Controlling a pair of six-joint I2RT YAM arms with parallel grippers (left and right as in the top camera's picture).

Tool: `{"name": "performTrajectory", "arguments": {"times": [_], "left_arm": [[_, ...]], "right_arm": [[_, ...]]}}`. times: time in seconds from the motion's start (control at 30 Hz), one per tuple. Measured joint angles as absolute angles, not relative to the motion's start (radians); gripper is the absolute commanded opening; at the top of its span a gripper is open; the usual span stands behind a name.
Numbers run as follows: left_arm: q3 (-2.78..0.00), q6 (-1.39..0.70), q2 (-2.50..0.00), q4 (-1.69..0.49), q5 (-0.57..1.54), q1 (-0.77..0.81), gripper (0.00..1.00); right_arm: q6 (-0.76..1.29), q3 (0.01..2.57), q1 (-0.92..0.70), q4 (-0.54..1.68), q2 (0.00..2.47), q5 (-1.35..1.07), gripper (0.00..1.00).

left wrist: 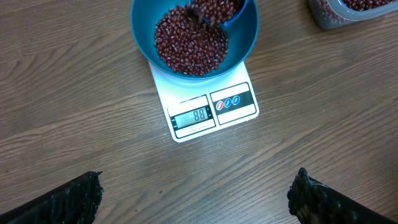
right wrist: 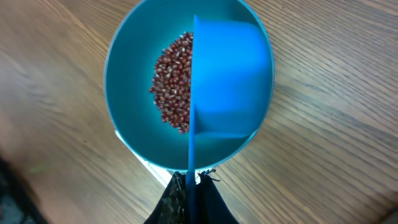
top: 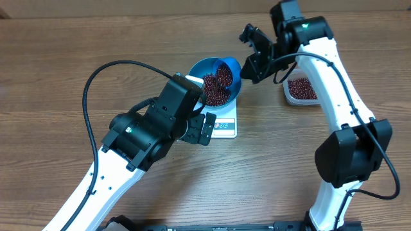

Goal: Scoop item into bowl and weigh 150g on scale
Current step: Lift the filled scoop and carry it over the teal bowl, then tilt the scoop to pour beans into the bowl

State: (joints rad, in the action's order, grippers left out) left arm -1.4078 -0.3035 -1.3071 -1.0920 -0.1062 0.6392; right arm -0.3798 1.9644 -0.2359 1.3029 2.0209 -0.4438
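From above, the right claw is clenched on the handle of a small blue scoop. The scoop is tipped over the big blue bowl, just left of this claw. Dark red beans lie in the bowl, and more sit in the scoop. The bowl stands on the white scale. A clear tub with more beans sits on the counter, near the right claw on its other side. The left claw is released, with its fingers spread wide. It is above the near edge of the scale, and the bowl is just past it.

In the left wrist view, the two black fingertips of the left claw stand far apart at the bottom. The scale lies ahead, between them, not touching them. Its display shows 88. The bowl sits on the far half of the scale, with a heap of beans inside. The tub is far off to the right.

In the right wrist view, the right claw is pinched tight on the thin scoop handle. The scoop reaches out ahead of it and covers the right half of the bowl. The beans show on the left, beside the scoop. A white bit of the scale peeks out below the bowl, close to the claw.
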Motion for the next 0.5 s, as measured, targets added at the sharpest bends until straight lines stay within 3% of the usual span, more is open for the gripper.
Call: {"name": "performTrajectory", "arguments": {"times": [0.5], "left_arm": [[-1.408, -0.303, -1.307, -1.092, -0.106, 0.639, 1.0]], "right_arm": [[-0.366, 1.964, -0.271, 1.291, 2.021, -0.375, 0.04]]}}
